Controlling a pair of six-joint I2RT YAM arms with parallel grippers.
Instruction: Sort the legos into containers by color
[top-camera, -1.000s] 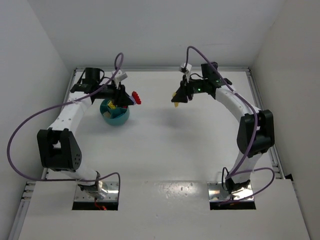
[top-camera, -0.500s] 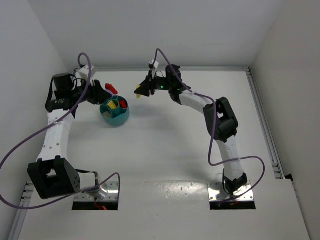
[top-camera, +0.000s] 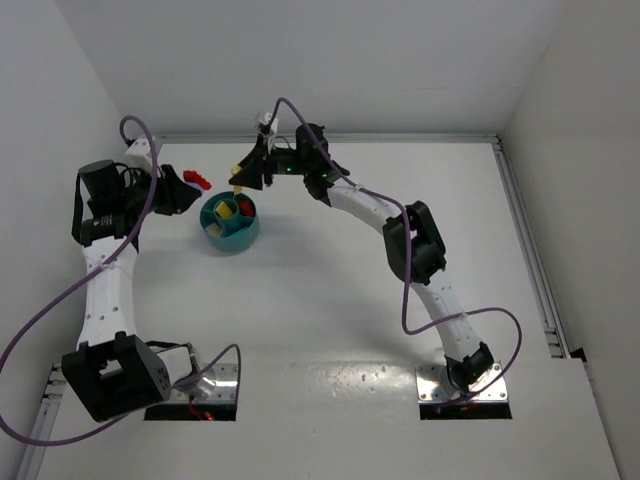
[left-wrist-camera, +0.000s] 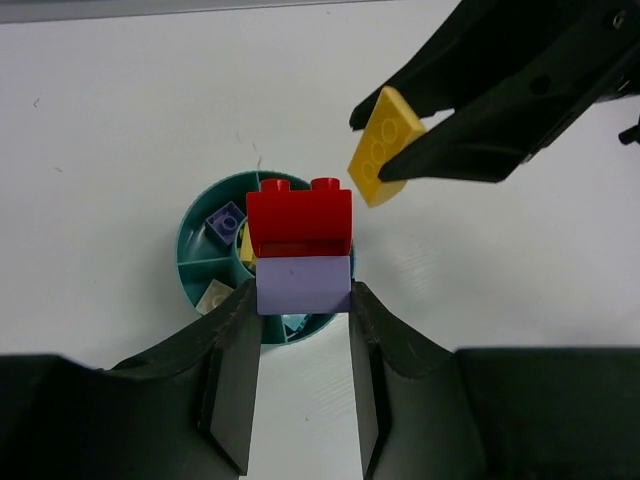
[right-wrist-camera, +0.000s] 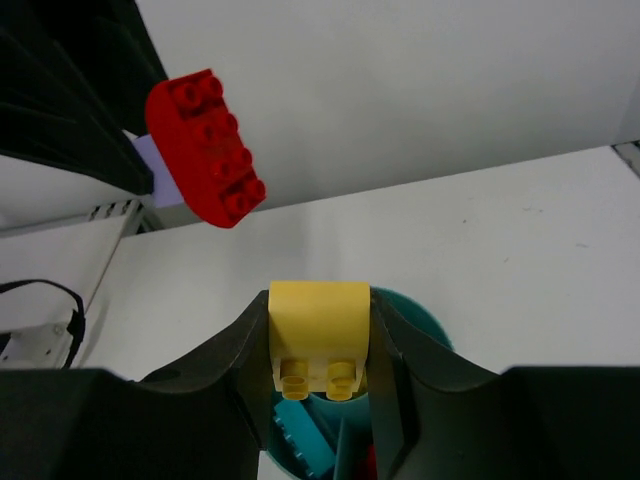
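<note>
From above: nipped shut in the left hand (top-camera: 188, 184), a red lego (top-camera: 198, 181), aloft just left of the teal bowl (top-camera: 232, 243); clamped in the right hand (top-camera: 241, 183), a yellow lego (top-camera: 238, 187), over the bowl's far rim.

From the left wrist: grip on a lilac lego (left-wrist-camera: 303, 285), red one stacked on top, bowl beneath.

From the right wrist: yellow lego held by its smooth flanks, studs down.

Light, rigid, slick plastic; best pinched across flat parallel sides, probably prone to twisting free.
</note>
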